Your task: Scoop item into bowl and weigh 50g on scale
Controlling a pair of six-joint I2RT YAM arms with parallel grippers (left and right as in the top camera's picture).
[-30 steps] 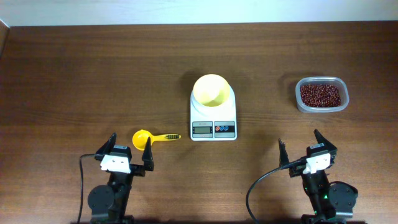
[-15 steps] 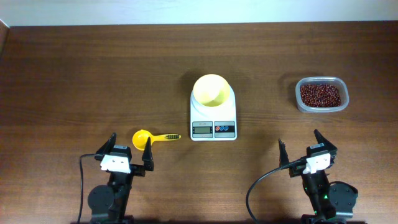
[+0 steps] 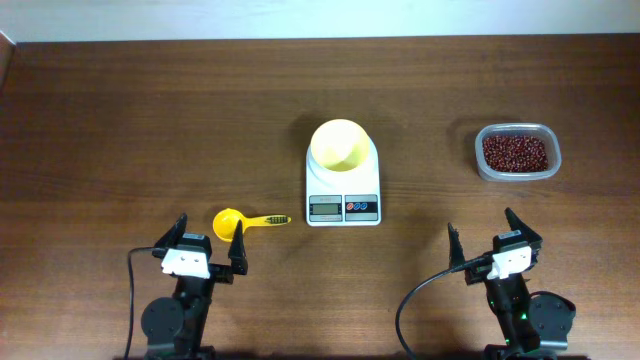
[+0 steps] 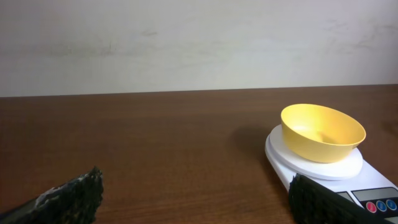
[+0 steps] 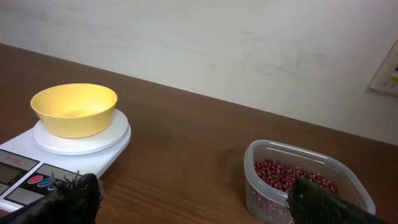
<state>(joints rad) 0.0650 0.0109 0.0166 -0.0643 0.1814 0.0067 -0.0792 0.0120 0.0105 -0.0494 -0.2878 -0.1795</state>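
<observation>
The pale-yellow bowl (image 3: 341,144) sits on the white scale (image 3: 343,208) at the middle of the overhead view. The beans (image 3: 515,153) lie in a clear container (image 3: 482,140) at the right, well apart from it. A yellow scoop (image 3: 245,220) lies left of the scale, near the left gripper (image 3: 211,228). Low in the frame, that gripper and the right gripper (image 3: 481,222) both gape wide, holding nothing.

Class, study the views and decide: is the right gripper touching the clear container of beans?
Apart. The overhead view shows bare table between the right gripper and the clear container.
</observation>
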